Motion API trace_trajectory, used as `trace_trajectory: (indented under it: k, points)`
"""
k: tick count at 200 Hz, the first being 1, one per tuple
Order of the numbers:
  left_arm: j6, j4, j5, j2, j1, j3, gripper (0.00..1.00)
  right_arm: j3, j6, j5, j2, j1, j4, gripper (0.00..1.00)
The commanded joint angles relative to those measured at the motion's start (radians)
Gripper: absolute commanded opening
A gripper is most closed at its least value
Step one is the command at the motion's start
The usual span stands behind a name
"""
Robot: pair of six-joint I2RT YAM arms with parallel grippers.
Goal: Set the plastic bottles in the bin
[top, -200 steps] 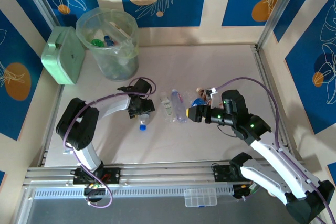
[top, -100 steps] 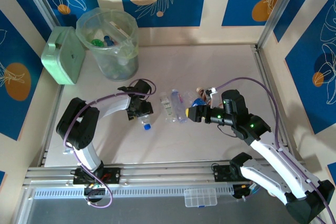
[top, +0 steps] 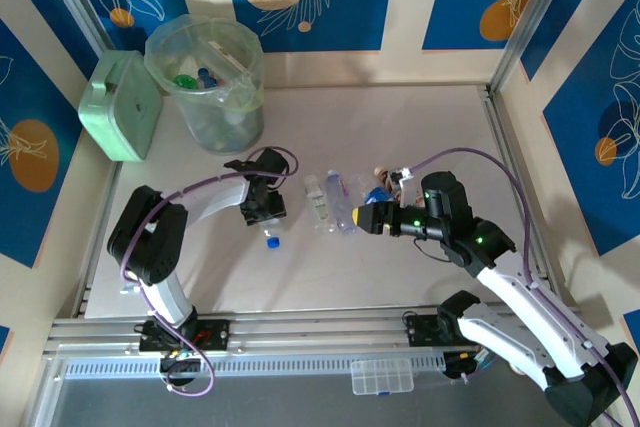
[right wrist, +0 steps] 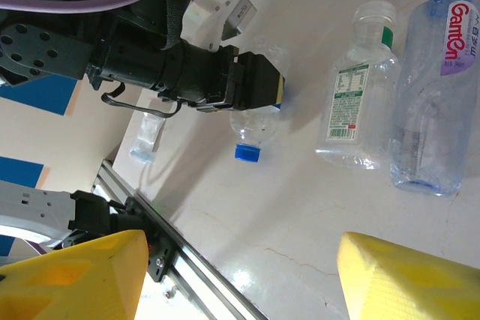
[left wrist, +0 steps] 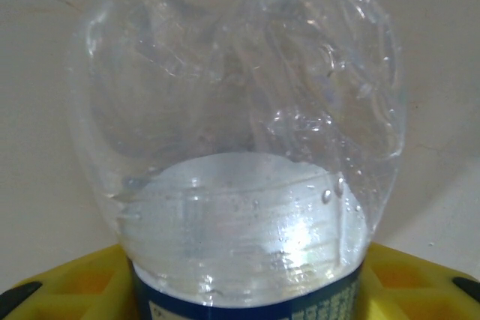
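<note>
Within the last second the left gripper (top: 264,213) has settled over the blue-capped bottle (top: 272,240), left of the table's (top: 420,127) middle, and clamped it. That bottle now looks ready to be carried to the bin (top: 228,117) at the far left corner. The left wrist view adds what the overhead misses — the clear wall buckled between the yellow pads (left wrist: 82,275) — while the right wrist view shows the cap jutting below the jaws, and the right gripper (top: 358,217) spread and empty near a green-labelled bottle (right wrist: 356,103) and a Ganten bottle (right wrist: 431,103).
</note>
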Motion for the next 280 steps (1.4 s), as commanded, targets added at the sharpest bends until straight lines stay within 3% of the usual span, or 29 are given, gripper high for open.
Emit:
trace_trajectory:
  k: [1, 60, 88, 106, 161, 202, 225, 255, 280]
  points:
    - [0.042, -0.037, -0.018, -0.104, 0.006, 0.041, 0.52, 0.023, -0.010, -0.006, -0.027, 0.006, -0.025, 0.68]
    - [0.258, 0.398, 0.247, -0.478, 0.007, -0.061, 0.51, 0.069, -0.024, -0.007, -0.025, 0.006, -0.034, 0.68]
    - [0.318, 0.527, 0.281, -0.581, 0.008, -0.066, 0.49, 0.092, -0.029, -0.003, -0.028, 0.006, -0.044, 0.68]
    - [0.325, 0.555, 0.223, -0.614, 0.008, -0.045, 0.47, 0.109, -0.031, -0.003, -0.028, 0.006, -0.049, 0.68]
    - [0.306, 0.421, 0.044, -0.511, 0.044, 0.223, 0.39, 0.202, -0.060, -0.029, 0.002, 0.007, -0.059, 0.68]
    - [0.168, 0.305, 0.037, -0.341, 0.161, 0.496, 0.35, 0.338, -0.100, -0.008, 0.092, 0.011, -0.109, 0.68]
    - [0.084, 0.222, 0.025, -0.251, 0.234, 0.633, 0.31, 0.403, -0.143, 0.081, 0.140, 0.041, -0.173, 0.66]
    - [-0.008, -0.046, -0.065, -0.077, 0.308, 0.907, 0.26, 0.486, -0.228, 0.240, 0.211, 0.119, -0.285, 0.66]
    - [-0.036, -0.165, -0.115, 0.043, 0.361, 1.068, 0.26, 0.502, -0.260, 0.286, 0.255, 0.187, -0.311, 0.66]
